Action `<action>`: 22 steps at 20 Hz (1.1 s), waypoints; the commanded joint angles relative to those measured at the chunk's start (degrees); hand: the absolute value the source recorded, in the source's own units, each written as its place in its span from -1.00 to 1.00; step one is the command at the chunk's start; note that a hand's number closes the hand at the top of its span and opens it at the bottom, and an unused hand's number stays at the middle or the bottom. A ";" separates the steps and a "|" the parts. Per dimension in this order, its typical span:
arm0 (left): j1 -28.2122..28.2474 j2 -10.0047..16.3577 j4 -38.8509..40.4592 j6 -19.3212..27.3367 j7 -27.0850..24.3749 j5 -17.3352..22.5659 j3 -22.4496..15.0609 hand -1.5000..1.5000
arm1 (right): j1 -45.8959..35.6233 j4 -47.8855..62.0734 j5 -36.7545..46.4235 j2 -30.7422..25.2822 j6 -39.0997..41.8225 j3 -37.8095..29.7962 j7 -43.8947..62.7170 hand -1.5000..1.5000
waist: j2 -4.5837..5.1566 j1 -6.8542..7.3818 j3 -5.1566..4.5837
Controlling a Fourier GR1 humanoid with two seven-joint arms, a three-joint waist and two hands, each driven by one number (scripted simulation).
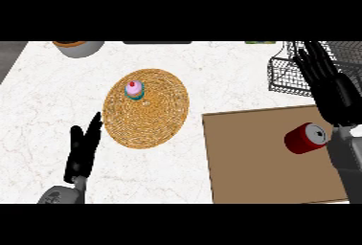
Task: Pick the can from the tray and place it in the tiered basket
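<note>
Two black hands come up from the lower edge, and we see both with fingers straight and holding nothing. The left hand [81,148] rests over the white marbled desk [42,110] at the lower left, fingers up, just beside the round woven straw mat [152,119]. The right hand [332,91] stands at the far right, its fingers [311,60] stretched out across the front of the dark wire tiered basket [283,76] in the upper right corner. The red metal can [305,139] stands upright on the flat brown rectangular tray [262,162], in the tray's upper right part, its pale end turned up. It sits below the right hand's fingers, well apart from their tips and just beside the grey wrist; we cannot tell whether can and wrist touch. On the mat, toward its upper left, sits a small pink-topped cupcake in a teal cup [134,89]. A grey bowl with an orange inside [79,48] shows at the desk's top edge, left of the mat.
</note>
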 commanded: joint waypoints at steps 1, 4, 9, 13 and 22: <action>-2.05 -0.08 -2.22 1.07 0.18 -2.09 0.16 0.00 | 1.89 3.04 -5.17 -2.77 6.36 -6.30 -3.29 1.00 | -0.71 0.08 -0.21; -4.03 -0.06 -8.49 2.29 -6.09 -3.83 -0.53 0.00 | 1.55 5.53 -16.24 -6.15 13.44 -15.03 -5.20 1.00 | -0.87 -0.43 0.02; -6.67 -2.23 -11.47 2.14 -8.24 -4.62 -2.48 0.00 | 4.36 18.57 -22.43 -7.94 13.83 -21.10 0.68 -1.00 | -0.34 0.34 -0.03; -3.18 -0.49 -14.41 1.19 -8.44 -4.18 -2.24 0.00 | 8.15 17.93 -38.55 -5.76 35.47 -20.87 7.19 -1.00 | -0.97 0.11 0.02; -3.93 -2.03 -14.14 3.23 -8.88 -6.58 -2.74 0.00 | 14.50 17.26 -26.06 -26.54 56.21 -29.04 2.15 -1.00 | -0.63 -0.75 -0.14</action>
